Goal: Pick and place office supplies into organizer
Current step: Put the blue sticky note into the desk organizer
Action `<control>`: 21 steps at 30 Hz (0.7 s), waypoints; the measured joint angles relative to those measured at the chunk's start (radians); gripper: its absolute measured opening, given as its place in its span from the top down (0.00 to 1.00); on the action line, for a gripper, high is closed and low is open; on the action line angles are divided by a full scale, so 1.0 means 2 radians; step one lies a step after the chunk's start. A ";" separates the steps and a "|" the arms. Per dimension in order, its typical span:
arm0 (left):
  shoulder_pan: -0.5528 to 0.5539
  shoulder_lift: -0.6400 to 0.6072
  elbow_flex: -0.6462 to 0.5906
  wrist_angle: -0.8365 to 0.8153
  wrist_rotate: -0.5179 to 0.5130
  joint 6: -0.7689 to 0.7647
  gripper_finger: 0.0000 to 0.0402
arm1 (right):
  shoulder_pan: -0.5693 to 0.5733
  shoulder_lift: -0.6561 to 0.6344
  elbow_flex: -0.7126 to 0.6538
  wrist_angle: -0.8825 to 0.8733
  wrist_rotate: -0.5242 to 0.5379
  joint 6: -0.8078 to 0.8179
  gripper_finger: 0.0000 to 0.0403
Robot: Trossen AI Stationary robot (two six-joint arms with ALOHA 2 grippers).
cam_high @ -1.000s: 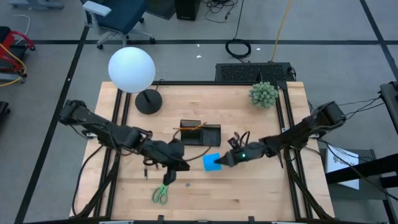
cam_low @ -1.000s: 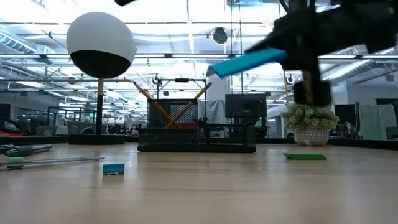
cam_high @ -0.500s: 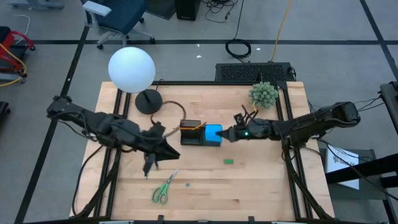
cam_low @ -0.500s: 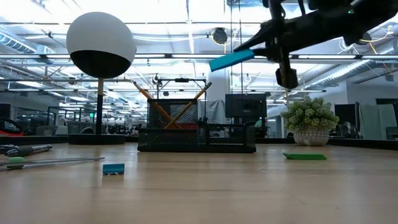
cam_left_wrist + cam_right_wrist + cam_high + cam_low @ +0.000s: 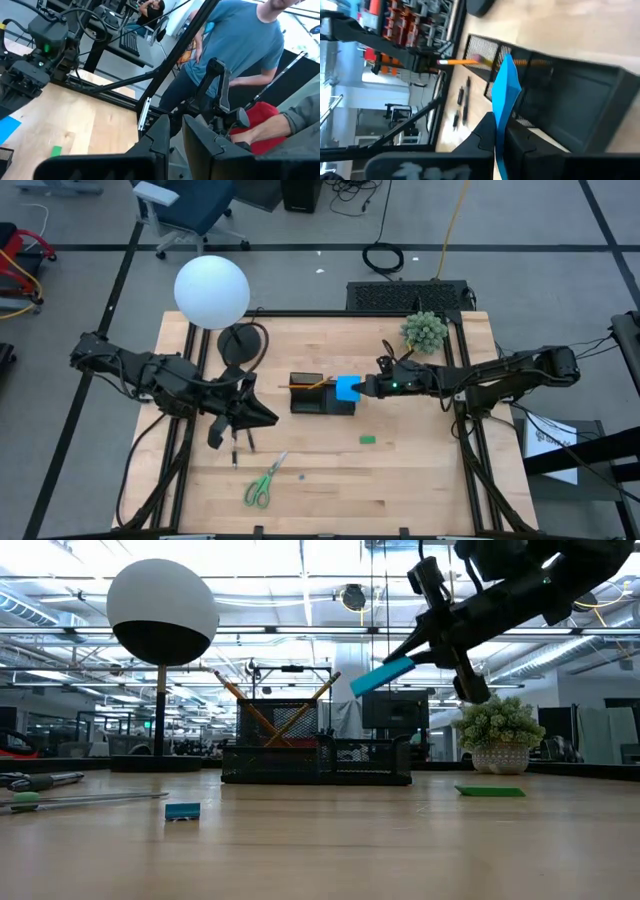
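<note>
**Blue pad held over organizer**

Pad (image 5: 347,388): clamped edge-on in right gripper (image 5: 362,388), tilted, above the right end of the organizer (image 5: 322,394) (table centre). Pencils (image 5: 278,707) stand crossed in its back section. Scissors (image 5: 263,483) at 7 o'clock, pens (image 5: 238,444) at 8, eraser (image 5: 368,440) at 5. Left gripper (image 5: 268,416) at 8, fingers nearly together, empty.

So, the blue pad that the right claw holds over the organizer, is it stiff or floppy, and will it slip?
The blue pad looks fairly stiff: in the low view it juts out straight from the right claw, with no sag. It is probably light, since a pinch at one edge carries it tilted above the organizer. Such an edge grip may let it pivot or slip.
</note>
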 joint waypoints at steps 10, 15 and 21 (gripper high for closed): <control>0.000 0.000 0.000 -0.002 0.000 0.024 0.88 | 0.000 0.050 0.013 0.014 -0.009 0.029 0.99; 0.000 0.000 0.000 -0.002 0.000 0.021 0.88 | 0.000 0.095 0.057 -0.009 -0.028 0.009 0.99; 0.000 0.000 0.000 -0.003 0.000 0.023 0.88 | 0.000 0.113 0.060 -0.024 -0.027 0.013 0.99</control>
